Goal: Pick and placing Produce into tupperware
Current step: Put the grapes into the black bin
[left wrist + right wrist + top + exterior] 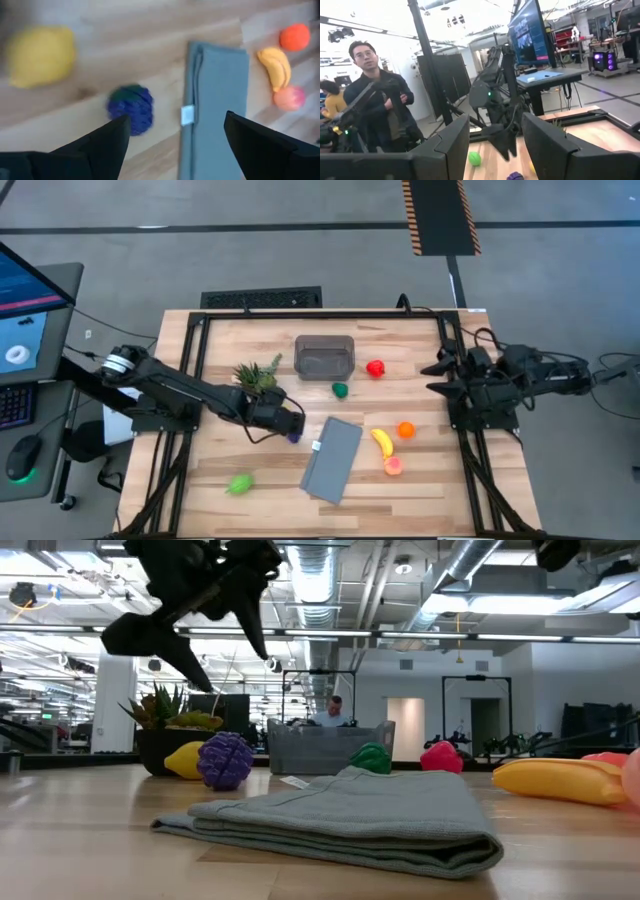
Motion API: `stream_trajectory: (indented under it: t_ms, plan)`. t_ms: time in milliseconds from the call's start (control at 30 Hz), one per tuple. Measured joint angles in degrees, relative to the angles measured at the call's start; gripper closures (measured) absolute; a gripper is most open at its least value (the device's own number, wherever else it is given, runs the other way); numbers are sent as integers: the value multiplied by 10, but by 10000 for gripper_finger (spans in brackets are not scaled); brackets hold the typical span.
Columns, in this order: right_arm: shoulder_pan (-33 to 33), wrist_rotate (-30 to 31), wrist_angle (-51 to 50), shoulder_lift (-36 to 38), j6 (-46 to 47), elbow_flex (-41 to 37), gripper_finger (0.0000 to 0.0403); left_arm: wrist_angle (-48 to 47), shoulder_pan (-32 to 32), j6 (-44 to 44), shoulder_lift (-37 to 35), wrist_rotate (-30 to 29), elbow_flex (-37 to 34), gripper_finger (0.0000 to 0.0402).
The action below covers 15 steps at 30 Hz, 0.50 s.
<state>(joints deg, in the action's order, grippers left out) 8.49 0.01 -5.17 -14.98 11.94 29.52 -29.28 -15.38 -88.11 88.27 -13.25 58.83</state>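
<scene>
The left gripper [283, 420] is hanging over the middle of the table, above the purple produce piece [292, 437], which is lying just beside its tip on the near side and slightly to the right. In the left wrist view the two dark fingers [107, 142] are standing wide apart, with nothing between them; the purple piece [131, 107] is showing close by the inner edge of one finger rather than centred in the gap (so a small sideways correction looks needed before any closing). The low view agrees: the left gripper [185, 605] is hovering clear of the wood, the purple piece [225, 760] resting on the table below it.

The purple piece is a roundish, knobbly lump like a bunch of grapes with a dark green cap, so it is offering no real long axis. A yellow piece [40, 56] is sitting near it, next to the potted plant [258, 376].

The tupperware [324, 356] is standing farther back and a little right, its smoky walls translucent; I cannot tell whether it is holding anything. A grey folded cloth [333, 459] is lying just right of the purple piece.

The left arm is clearly the nearer one. The right gripper [440, 377] is waiting at the table's right edge, its jaws apart and holding nothing, well away from the purple piece.
</scene>
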Motion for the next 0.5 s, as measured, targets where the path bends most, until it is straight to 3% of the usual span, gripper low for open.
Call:
stream_trajectory:
  t_ms: [267, 500]
  plan:
    - [0, 0, -24, 31, 0, 1, 197, 19, -4, -54, 83, 62, -1, 70]
    - [0, 0, -34, 34, 0, 5, 197, 31, -11, -53, 58, 18, 0, 67]
